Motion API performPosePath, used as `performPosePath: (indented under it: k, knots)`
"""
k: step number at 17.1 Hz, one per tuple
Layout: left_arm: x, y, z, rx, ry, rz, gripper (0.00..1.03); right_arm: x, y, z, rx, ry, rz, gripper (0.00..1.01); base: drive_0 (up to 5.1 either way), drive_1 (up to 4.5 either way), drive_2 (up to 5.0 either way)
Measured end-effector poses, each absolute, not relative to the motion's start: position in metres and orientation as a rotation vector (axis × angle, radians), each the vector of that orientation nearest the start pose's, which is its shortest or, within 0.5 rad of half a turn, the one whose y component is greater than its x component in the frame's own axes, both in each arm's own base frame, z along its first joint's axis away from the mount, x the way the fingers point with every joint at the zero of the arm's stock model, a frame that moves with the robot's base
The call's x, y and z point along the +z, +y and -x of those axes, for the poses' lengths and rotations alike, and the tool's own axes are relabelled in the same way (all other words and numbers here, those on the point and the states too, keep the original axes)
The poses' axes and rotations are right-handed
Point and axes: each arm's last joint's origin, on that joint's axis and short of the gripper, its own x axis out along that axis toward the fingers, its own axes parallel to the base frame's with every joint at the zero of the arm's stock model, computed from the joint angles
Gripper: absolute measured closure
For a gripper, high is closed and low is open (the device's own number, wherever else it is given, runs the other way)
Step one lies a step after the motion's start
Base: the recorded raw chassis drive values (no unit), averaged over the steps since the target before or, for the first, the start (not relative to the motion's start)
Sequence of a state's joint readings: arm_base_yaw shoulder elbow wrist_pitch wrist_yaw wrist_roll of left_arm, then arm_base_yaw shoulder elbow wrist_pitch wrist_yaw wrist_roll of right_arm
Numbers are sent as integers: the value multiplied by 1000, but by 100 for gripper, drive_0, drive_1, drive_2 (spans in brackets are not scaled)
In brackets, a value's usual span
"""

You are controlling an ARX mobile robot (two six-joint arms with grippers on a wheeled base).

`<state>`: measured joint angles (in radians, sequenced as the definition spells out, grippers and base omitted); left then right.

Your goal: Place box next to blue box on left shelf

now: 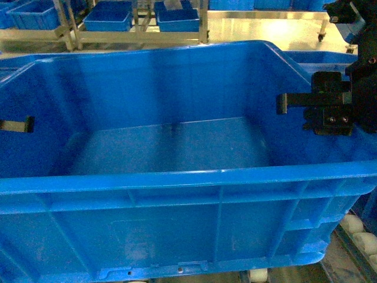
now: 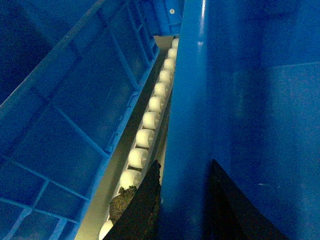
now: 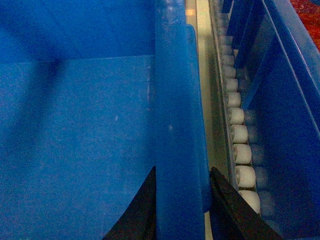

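The box (image 1: 177,177), a big bright blue crate with ribbed sides, fills the head view and is held tilted just above the left shelf's white rollers (image 1: 360,234). My left gripper (image 2: 185,165) is shut on the box's left wall (image 2: 200,110), one finger on each side; only a finger (image 1: 19,124) of it shows in the head view. On the opposite wall (image 3: 175,125) my right gripper (image 3: 183,170) is shut the same way, seen from the head as (image 1: 300,105). Another blue box (image 2: 65,115) stands just left, across a roller row (image 2: 150,120).
A further blue crate (image 3: 287,115) sits close on the right, beyond a row of rollers (image 3: 239,134). Behind, across a pale floor, a metal rack (image 1: 70,26) carries several blue bins (image 1: 109,17). A red patch (image 3: 307,10) shows at the far right.
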<state>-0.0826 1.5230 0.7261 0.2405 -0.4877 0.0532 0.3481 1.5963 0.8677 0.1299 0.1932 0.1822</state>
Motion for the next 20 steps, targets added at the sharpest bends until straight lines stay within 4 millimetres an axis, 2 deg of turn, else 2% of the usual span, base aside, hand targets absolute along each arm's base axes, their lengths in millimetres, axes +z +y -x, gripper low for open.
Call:
performPosePath:
  k: [2, 3, 4, 5, 6, 9, 10, 12, 15, 16, 17, 18, 20]
  knots:
    - [185, -10, -303, 361, 535, -202, 84, 193, 111, -314, 81, 600, -19, 80, 0, 0, 0]
    - [185, -9, -304, 378, 520, -192, 76, 194, 112, -314, 76, 601, -29, 80, 0, 0, 0]
    - [187, -9, -307, 436, 468, -166, 64, 191, 115, -312, 100, 590, -56, 69, 0, 0, 0]
    - [196, -6, -310, 479, 391, -104, 53, 182, 118, -307, 122, 593, -61, 58, 0, 0, 0]
    - [209, -4, -312, 518, 314, -65, 44, 182, 120, -306, 123, 546, -69, 49, 0, 0, 0]
    - [244, -5, -311, 501, 146, 27, 9, 209, 121, -310, 123, 330, -128, 14, 0, 0, 0]
    - [248, -11, -311, 465, 114, 35, 4, 213, 120, -312, 82, 297, -111, 2, 0, 0, 0]
    - [252, -17, -311, 443, 93, 39, 5, 214, 119, -312, 53, 293, -82, 3, 0, 0, 0]
    - [252, -15, -311, 451, 93, 40, 5, 214, 120, -312, 55, 291, -76, 3, 0, 0, 0]
    - [255, -10, -309, 353, 33, 45, 11, 215, 117, -311, 31, 150, -77, 11, 0, 0, 0]
    - [251, -9, -294, 170, -13, 37, 24, 209, 102, -297, 22, 60, -51, 24, 0, 0, 0]
    - [242, -7, -274, 60, -25, 25, 37, 201, 82, -278, 0, 23, -36, 37, 0, 0, 0]
    - [219, -1, -246, 2, 4, 18, 64, 197, 55, -247, -12, -12, -25, 65, 0, 0, 0]
